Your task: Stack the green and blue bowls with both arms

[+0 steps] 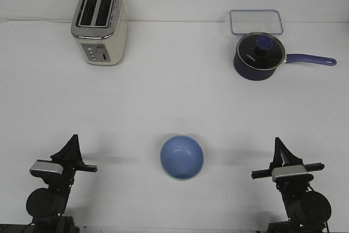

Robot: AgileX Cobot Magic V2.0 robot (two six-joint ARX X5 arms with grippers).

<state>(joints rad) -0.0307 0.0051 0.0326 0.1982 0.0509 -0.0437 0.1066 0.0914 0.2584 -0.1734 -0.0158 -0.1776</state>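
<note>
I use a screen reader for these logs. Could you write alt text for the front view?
A blue bowl sits near the front of a white table, between two black robot arms, claws apart from it. A toaster stands far left, a lidded saucepan far right.

The blue bowl [182, 157] looks matt and smooth. The toaster [99, 25] has shiny brushed metal over cream sides. The saucepan [259, 56] is glossy dark enamel under a glass lid. The counter [174, 102] is plain matt white.

One blue bowl [182, 157], one toaster [100, 26], one lidded saucepan [259, 55], one clear tray [256, 22], two arms.
</note>
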